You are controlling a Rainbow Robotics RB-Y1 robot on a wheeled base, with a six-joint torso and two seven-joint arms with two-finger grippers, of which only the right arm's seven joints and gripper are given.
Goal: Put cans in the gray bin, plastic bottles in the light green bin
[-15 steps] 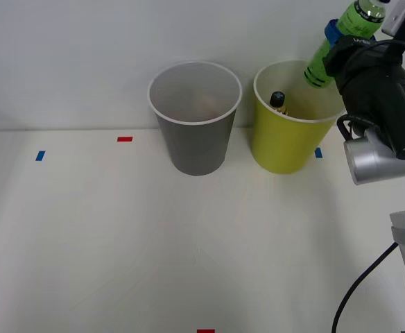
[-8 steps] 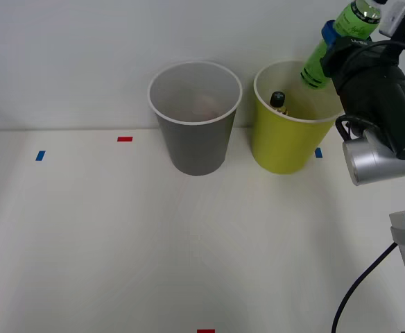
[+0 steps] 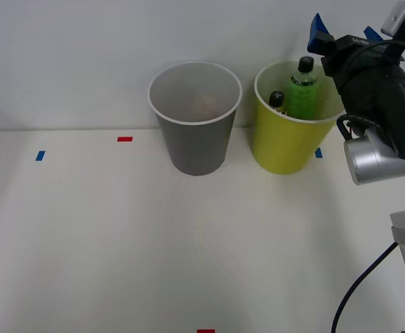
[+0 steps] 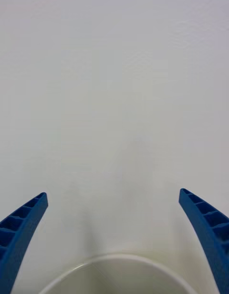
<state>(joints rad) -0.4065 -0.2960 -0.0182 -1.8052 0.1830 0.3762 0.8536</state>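
Green bottle (image 3: 303, 94) stands upright in the lime bin (image 3: 286, 149) beside a black-capped one (image 3: 277, 100), our gripper (image 3: 342, 32) spread empty above, so we judge this drop done and next lift clear.

The white table (image 3: 119, 243) carries the gray bin (image 3: 194, 139) beside the light green bin (image 3: 282, 142).

From the front view we look forward and down at the table (image 3: 119, 243). Our wrist view faces the wall, close above the green bin (image 4: 119, 267) (image 3: 282, 142), shared at 1 o'clock.
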